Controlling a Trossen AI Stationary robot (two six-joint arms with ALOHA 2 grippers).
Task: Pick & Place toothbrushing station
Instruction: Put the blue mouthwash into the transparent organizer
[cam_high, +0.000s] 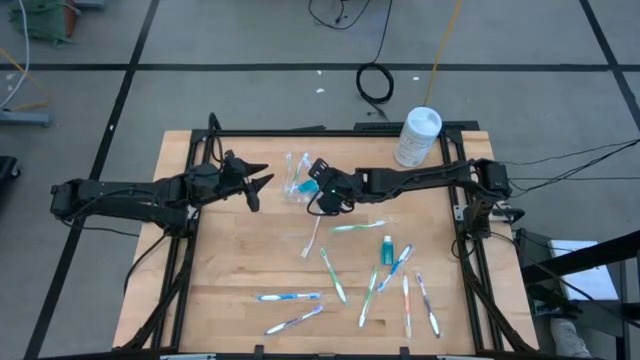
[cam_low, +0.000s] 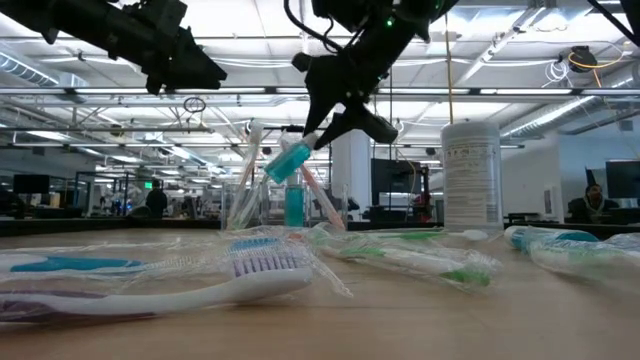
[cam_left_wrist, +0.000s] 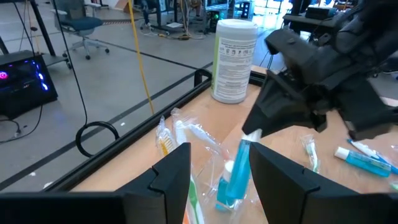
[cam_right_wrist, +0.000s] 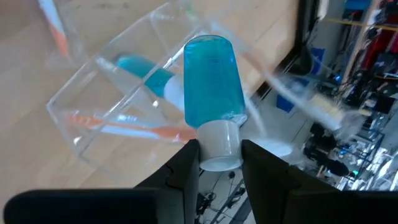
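The right gripper (cam_right_wrist: 219, 163) pinches the white cap of a glossy blue mouthwash bottle (cam_right_wrist: 211, 81) just above the clear, boxy plastic cup (cam_high: 296, 180) at the far middle of the wooden table (cam_high: 230, 270). The left gripper (cam_high: 258, 182), fingers spread and empty, hovers beside the cup. Wrapped slim toothbrushes (cam_high: 340, 275) lie scattered nearer.

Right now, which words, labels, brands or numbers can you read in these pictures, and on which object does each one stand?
No text can be read.
White canister: printed label, too small and blurred.
Mouthwash bottle in the right gripper: no print visible.
Toothbrush wrappers: no legible print.
Room signs behind the table: too far to read.
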